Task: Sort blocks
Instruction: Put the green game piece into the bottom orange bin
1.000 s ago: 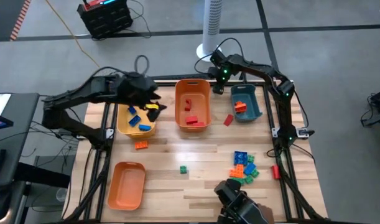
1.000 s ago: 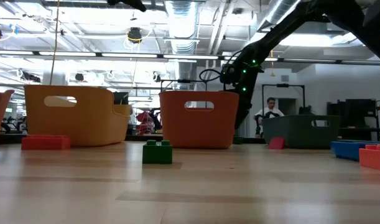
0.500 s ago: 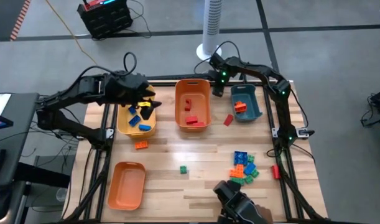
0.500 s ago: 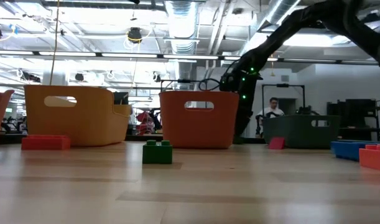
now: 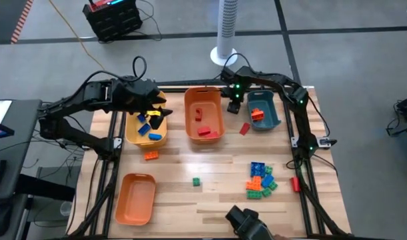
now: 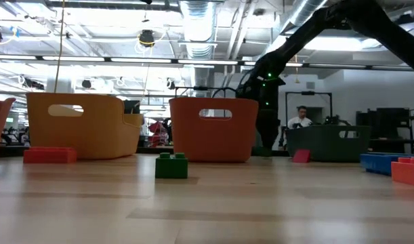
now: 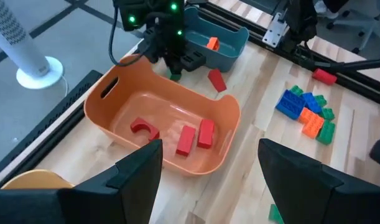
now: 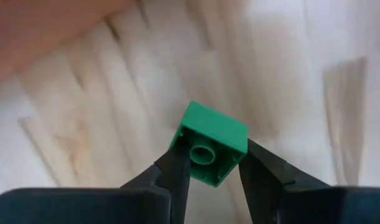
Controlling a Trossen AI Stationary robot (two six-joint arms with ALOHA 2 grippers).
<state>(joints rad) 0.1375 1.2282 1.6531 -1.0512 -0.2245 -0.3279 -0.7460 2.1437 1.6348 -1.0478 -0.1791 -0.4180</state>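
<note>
While the left gripper (image 7: pixel 205 180) hangs wide open over the yellow bin (image 5: pixel 138 136), the right gripper (image 8: pixel 213 177) has dropped between the orange bin (image 5: pixel 190 110) and teal bin (image 5: pixel 275 115), narrowing onto a green block (image 8: pixel 209 151); pickup looks secured, sorting continues

Right tool (image 5: pixel 234 107) sits between orange bin (image 5: pixel 203 113) and teal bin (image 5: pixel 264 110).

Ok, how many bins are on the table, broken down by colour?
Yellow bin: 1
Orange bins: 2
Teal bin: 1
Total: 4
</note>
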